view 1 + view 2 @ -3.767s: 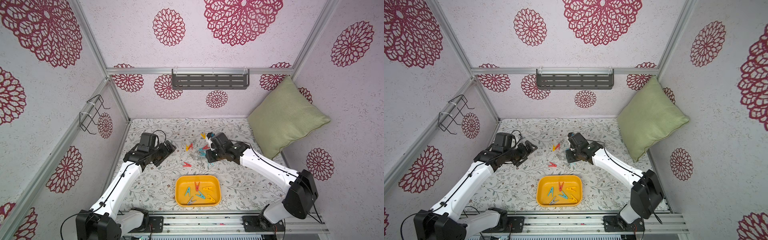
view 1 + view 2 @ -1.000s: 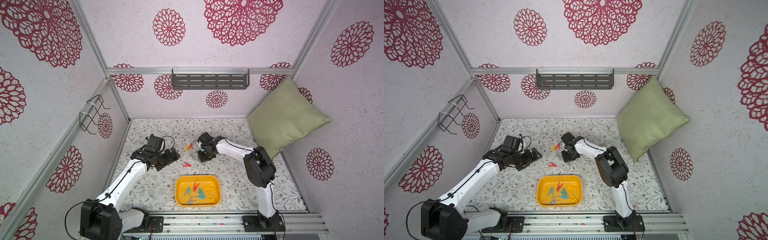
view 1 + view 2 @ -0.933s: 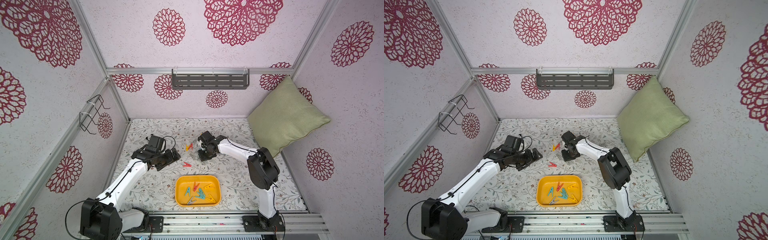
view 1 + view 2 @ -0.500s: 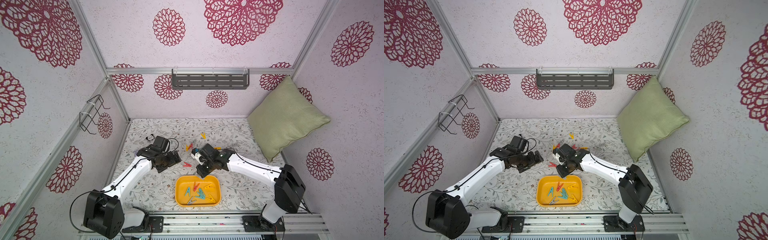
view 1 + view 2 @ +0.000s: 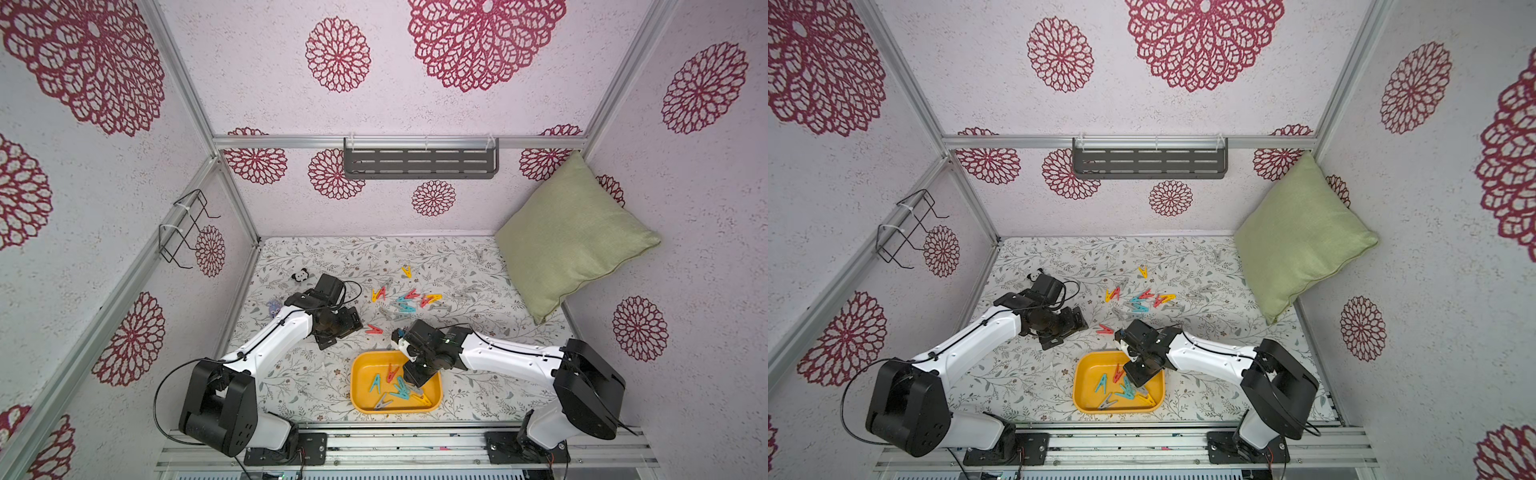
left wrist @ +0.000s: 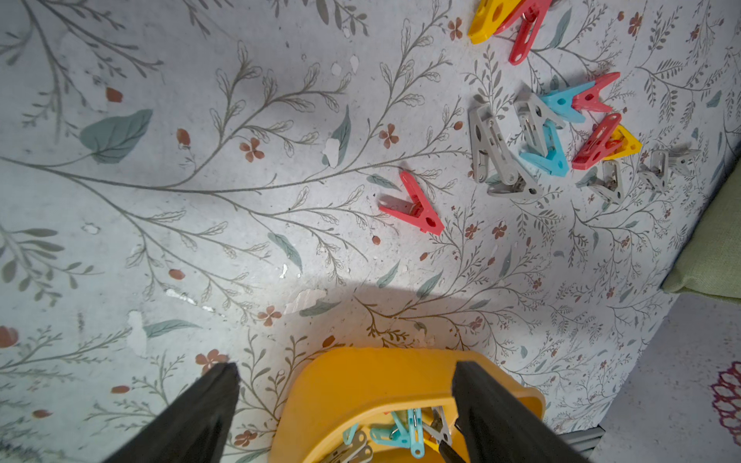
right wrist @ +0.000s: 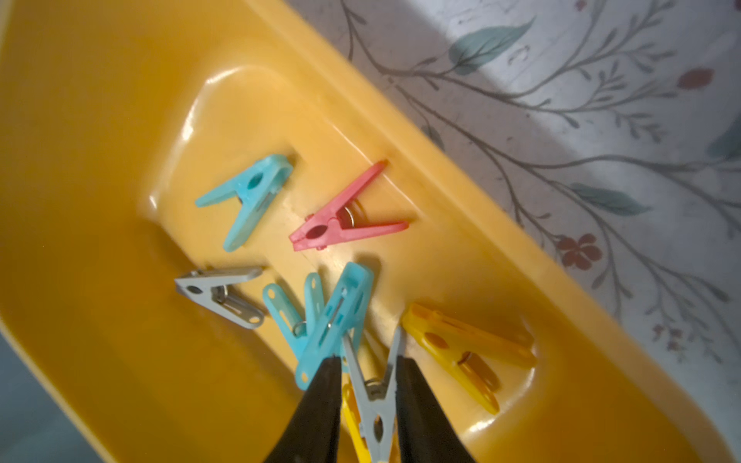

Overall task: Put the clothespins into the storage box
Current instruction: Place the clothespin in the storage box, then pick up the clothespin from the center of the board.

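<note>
While the left end effector hangs wide open and empty above the desk, near the box, the right end effector is down inside that box. Its jaws stand narrow on either side of a grey pin; whether they grip it or merely flank it I cannot tell. Blue, red, grey and yellow pins lie on the box floor. Beyond the box a lone red pin lies on the desk, and farther back a loose cluster of more.
</note>
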`<state>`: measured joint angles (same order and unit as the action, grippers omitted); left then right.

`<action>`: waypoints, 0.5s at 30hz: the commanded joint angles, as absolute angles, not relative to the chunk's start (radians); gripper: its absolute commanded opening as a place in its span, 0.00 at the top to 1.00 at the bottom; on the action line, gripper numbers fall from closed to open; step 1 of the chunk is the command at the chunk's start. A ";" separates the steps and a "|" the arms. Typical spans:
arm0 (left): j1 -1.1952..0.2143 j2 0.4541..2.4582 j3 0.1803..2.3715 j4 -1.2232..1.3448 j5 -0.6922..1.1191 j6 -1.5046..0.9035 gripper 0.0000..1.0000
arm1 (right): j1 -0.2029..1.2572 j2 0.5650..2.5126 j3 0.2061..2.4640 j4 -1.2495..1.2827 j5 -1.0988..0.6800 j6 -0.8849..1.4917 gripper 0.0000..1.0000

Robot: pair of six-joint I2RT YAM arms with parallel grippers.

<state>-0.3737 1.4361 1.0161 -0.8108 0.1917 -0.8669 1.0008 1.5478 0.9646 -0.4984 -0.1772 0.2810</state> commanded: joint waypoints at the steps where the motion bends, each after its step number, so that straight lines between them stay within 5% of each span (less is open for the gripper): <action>1: -0.382 1.445 1.067 -0.830 0.165 -0.865 0.09 | 1.004 1.499 1.032 -0.499 -0.128 0.267 0.64; 15: -0.324 1.361 1.090 -0.892 0.112 -0.822 0.04 | 0.933 1.797 1.439 -0.615 -0.051 0.170 0.60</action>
<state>-0.3500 1.4071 1.0912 -0.8661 0.1318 -0.8410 0.9485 1.7241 1.3708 -0.5522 -0.0826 0.2092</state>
